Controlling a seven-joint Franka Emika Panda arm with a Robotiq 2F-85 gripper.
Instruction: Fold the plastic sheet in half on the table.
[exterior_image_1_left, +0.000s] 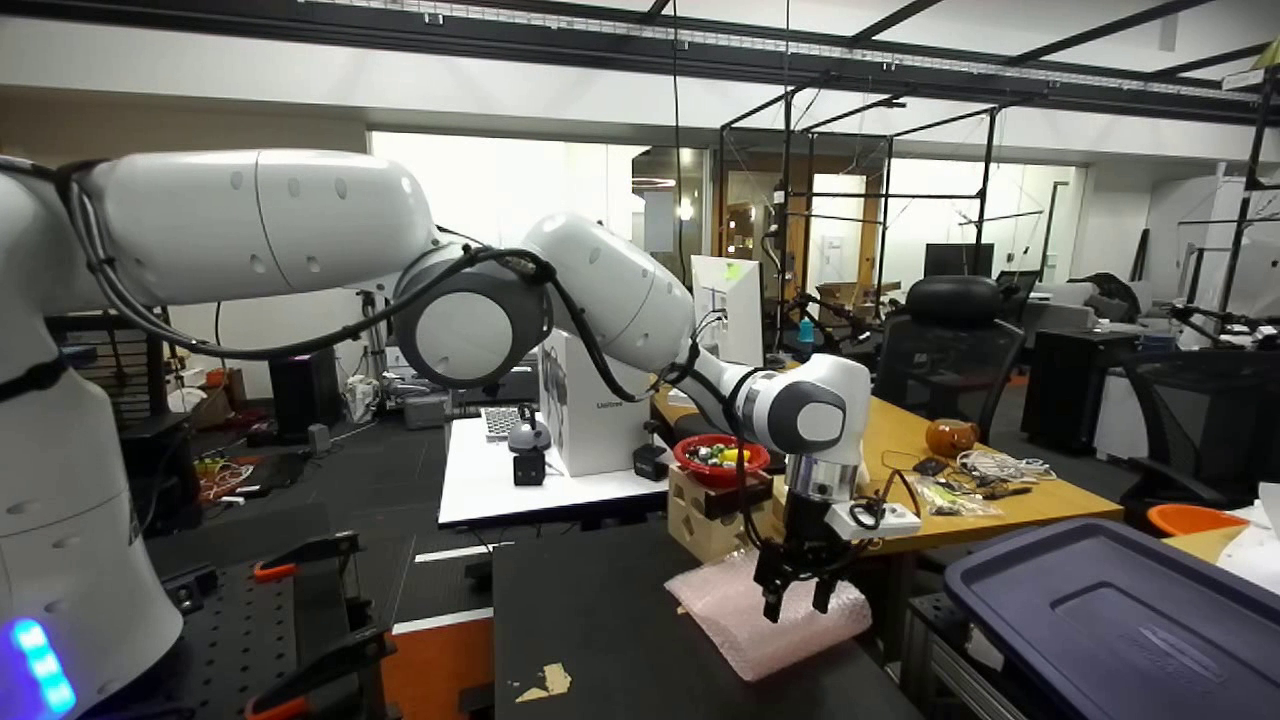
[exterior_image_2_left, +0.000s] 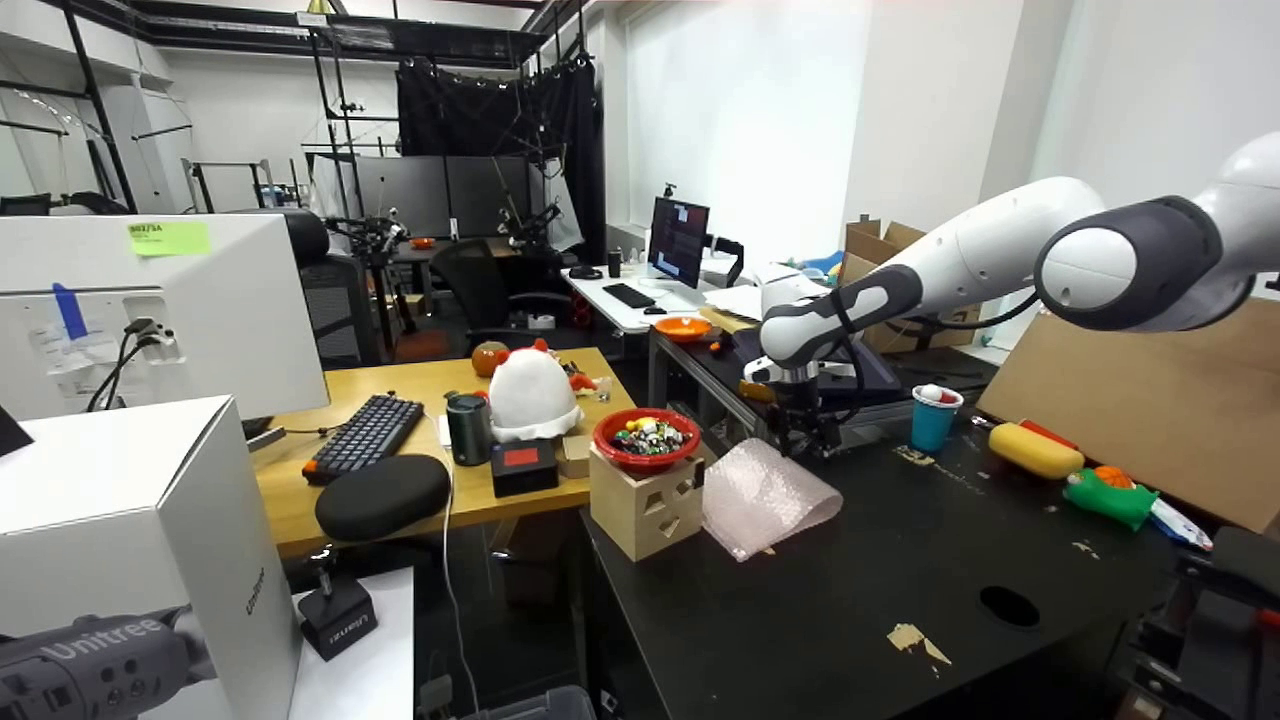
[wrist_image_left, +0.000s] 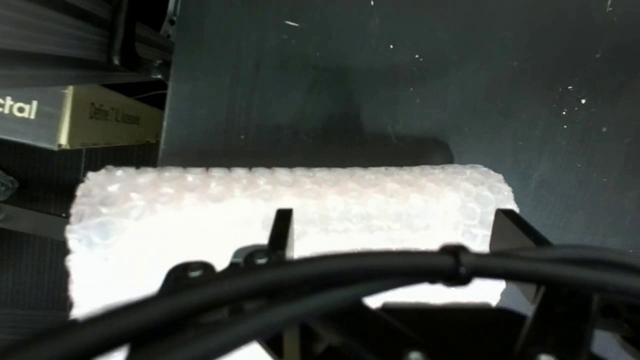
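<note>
Your hand points down over the plastic sheet, fingers spread wide apart; can't tell from these views whether the tips touch it. Sheet's on the black bench, just beside the wooden box with the red bowl on top. One edge of the sheet looks lifted off the surface, and in the wrist view you can see one end showing past the bench's edge. Blue cup stands on the same bench, apart from the sheet.
</note>
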